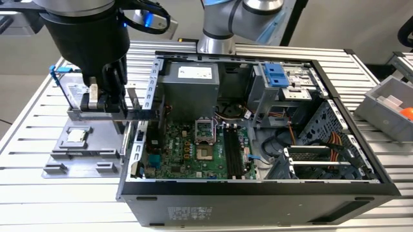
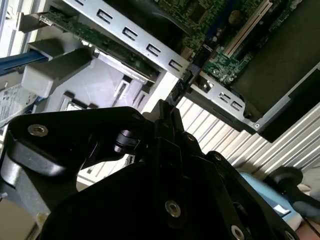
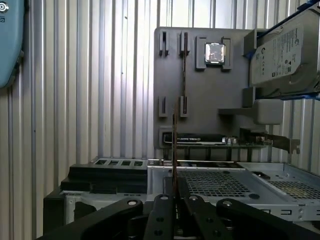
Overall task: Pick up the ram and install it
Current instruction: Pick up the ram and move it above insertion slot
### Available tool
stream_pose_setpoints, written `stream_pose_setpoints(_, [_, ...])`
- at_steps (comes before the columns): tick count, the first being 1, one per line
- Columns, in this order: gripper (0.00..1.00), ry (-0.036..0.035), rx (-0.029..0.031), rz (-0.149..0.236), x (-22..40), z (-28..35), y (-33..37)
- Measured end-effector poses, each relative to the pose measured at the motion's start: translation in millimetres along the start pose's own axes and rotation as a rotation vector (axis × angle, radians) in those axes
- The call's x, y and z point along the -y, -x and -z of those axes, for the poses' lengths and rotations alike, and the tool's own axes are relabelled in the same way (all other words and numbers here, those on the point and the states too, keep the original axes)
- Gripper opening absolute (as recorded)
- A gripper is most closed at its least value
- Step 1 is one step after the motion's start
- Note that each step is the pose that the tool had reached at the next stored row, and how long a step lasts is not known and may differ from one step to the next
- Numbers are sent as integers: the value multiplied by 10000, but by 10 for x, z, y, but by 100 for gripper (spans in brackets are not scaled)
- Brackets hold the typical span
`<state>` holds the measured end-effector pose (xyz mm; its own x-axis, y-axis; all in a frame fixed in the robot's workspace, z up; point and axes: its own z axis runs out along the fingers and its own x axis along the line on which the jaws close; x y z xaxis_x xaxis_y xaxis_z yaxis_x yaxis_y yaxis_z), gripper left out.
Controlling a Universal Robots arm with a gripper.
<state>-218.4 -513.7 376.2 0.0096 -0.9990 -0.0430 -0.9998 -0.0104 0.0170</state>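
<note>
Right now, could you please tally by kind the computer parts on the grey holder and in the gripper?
ram, in the gripper: 1
silver chip: 1
hard drive: 1
expansion card: 1
Total: 4

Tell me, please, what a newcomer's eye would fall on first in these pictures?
The open black computer case with its green motherboard sits in the middle of the exterior view. In the first wrist view, the black gripper pinches a long, thin ram stick, seen edge-on, over a grey holder plate carrying a silver hard drive and a small square silver chip.
</note>
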Motion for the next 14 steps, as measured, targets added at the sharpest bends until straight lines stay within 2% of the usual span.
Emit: stream_pose_setpoints(14, [0,2,-1,26,287,5,-3])
